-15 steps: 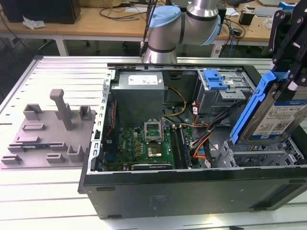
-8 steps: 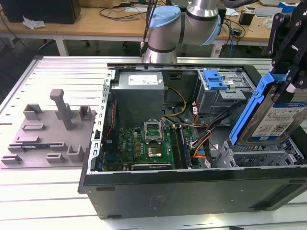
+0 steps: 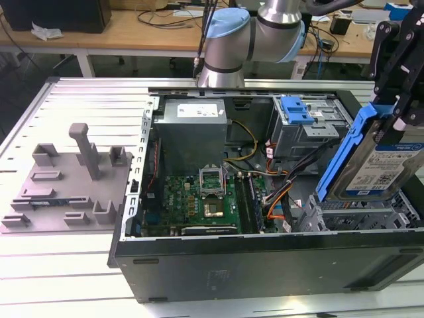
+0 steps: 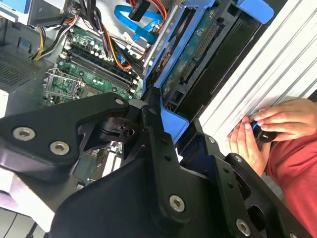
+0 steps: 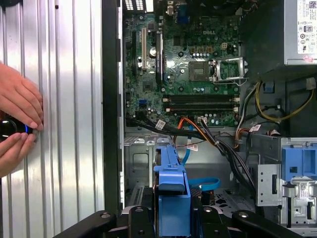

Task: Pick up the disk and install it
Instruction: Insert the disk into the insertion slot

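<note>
The disk [image 3: 376,169], a silver drive with a white-and-blue label in a bright blue frame, hangs tilted on edge over the drive cage [image 3: 361,213] at the exterior view's right end of the open computer case [image 3: 265,255]. My black gripper [image 3: 391,114] holds its upper blue edge. In the first wrist view the disk [image 5: 172,191] appears edge-on between the fingers [image 5: 130,218] of the gripper [image 5: 172,214]. In the second wrist view the disk's green circuit-board side [image 4: 194,54] faces the camera, with the gripper [image 4: 167,119] clamped on the blue frame.
Inside the case lie the motherboard [image 3: 199,199], a grey metal box [image 3: 192,126], a blue latch [image 3: 296,109] and cable bundles [image 3: 291,179]. A grey fixture plate [image 3: 66,179] sits at the exterior view's left. A person's hands [image 5: 15,124] rest on the ribbed table beside the case.
</note>
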Robot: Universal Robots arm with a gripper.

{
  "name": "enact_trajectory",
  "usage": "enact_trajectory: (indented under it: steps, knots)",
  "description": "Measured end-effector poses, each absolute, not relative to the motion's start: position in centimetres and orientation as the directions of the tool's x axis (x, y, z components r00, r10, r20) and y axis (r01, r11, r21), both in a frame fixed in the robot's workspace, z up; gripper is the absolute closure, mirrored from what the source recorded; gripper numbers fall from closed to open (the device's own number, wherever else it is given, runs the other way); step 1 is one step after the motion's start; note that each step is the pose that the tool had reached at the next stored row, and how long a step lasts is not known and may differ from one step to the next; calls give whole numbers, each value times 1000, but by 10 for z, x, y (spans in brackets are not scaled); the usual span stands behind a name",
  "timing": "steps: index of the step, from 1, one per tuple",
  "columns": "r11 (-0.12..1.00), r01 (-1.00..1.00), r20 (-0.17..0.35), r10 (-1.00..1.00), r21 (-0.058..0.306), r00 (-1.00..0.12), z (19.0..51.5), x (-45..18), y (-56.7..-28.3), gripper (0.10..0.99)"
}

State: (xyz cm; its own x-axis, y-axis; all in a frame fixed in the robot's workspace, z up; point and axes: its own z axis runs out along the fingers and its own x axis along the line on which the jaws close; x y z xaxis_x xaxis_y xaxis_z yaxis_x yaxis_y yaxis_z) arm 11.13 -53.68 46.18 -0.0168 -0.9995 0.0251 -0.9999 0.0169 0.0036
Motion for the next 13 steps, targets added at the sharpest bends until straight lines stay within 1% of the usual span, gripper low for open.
enact_trajectory:
  steps: [13]
  knots:
    - [27, -1000, 25, -999, 4, -27, 456, 113, -538, 722]
